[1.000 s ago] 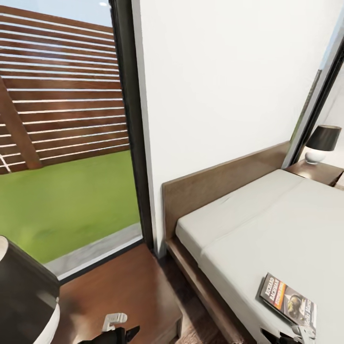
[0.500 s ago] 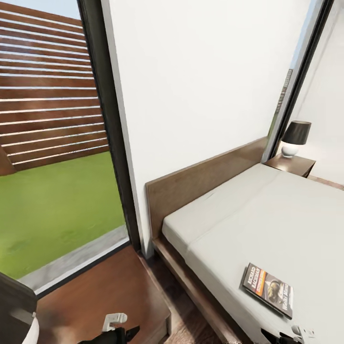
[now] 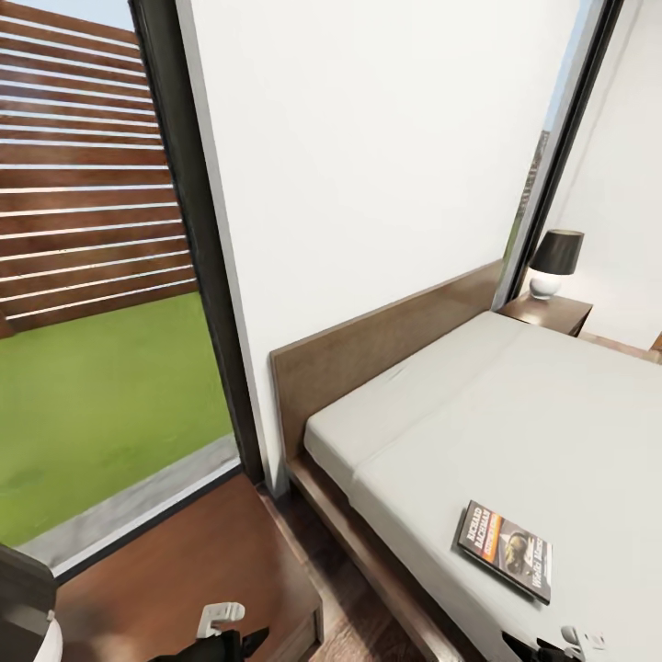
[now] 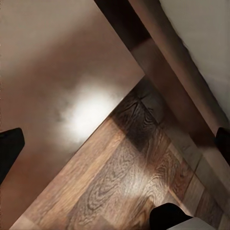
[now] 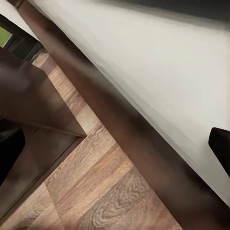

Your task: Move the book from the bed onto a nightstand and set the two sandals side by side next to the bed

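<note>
At the bottom edge of the head view, at 7 o'clock, the left gripper (image 3: pixel 225 625) shows a white bracket and dark finger parts above the glossy dark brown wooden nightstand (image 3: pixel 193 561). In the left wrist view, the dark fingertips (image 4: pixel 9 148) sit at opposite edges of the picture, so the jaws stand wide apart with nothing between them; below them lie the nightstand top (image 4: pixel 52 72), the brown wood-plank floor (image 4: pixel 124 187) and the bed frame rail (image 4: pixel 177 86).

At 5 o'clock in the head view, the right gripper (image 3: pixel 552 644) is partly visible just off the mattress edge. In the right wrist view, its dark fingertips (image 5: pixel 221 146) are likewise far apart, holding nothing, over the floor (image 5: pixel 96 191), the dark brown frame rail (image 5: pixel 120 124) and the pale mattress side (image 5: pixel 158 57).

The thin paperback book with dark cover and orange band (image 3: pixel 505 550) lies flat on the pale grey-white mattress of the low dark-framed bed (image 3: pixel 515 414), near the mattress's near edge, at 4 o'clock, apart from both grippers.

The brown wooden headboard (image 3: pixel 386 349) runs along the white wall (image 3: pixel 368 165). At 9 o'clock, a tall dark-framed glass window (image 3: pixel 175 230) shows green grass and a slatted brown fence.

At 2 o'clock, beyond the bed, a second dark brown nightstand (image 3: pixel 547 313) carries a small lamp with a black shade and white base (image 3: pixel 554 261).
</note>
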`<state>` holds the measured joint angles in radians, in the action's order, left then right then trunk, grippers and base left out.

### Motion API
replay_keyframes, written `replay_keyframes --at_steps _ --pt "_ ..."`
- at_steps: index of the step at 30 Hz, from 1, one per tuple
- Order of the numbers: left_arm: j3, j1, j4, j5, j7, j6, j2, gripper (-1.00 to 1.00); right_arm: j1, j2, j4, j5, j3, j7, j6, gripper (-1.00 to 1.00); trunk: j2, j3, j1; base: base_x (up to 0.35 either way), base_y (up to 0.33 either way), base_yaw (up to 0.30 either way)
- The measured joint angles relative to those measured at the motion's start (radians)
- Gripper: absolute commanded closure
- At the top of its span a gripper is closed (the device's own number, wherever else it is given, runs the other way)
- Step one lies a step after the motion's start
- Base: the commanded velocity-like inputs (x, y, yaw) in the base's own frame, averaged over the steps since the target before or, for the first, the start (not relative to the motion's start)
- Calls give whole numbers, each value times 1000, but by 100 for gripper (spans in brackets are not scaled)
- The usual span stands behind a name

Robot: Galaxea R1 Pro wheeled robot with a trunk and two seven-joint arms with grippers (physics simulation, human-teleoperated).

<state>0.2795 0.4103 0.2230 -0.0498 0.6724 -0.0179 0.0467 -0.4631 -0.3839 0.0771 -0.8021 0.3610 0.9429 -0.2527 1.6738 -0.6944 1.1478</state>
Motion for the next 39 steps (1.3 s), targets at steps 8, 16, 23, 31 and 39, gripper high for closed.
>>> replay_keyframes --at_steps 8,16,23,31,39 --pt "0 0 -1 0 0 0 0 -100 0 0 0 1 1 0 0 -100 0 -1 0 0 0 -54" --pt "0 0 -1 0 0 0 -1 -100 0 0 0 1 2 0 0 -100 0 -7 0 0 0 -233" --pt "0 0 -2 0 0 0 0 -100 0 0 0 1 2 0 0 -100 0 -12 0 0 0 -243" --pt "0 0 -2 0 1 0 0 -100 0 0 0 1 1 0 0 -100 0 -15 0 0 0 -87" --pt "0 -1 -1 0 0 0 -1 -100 0 0 0 1 2 0 1 -100 0 -15 0 0 0 -2"
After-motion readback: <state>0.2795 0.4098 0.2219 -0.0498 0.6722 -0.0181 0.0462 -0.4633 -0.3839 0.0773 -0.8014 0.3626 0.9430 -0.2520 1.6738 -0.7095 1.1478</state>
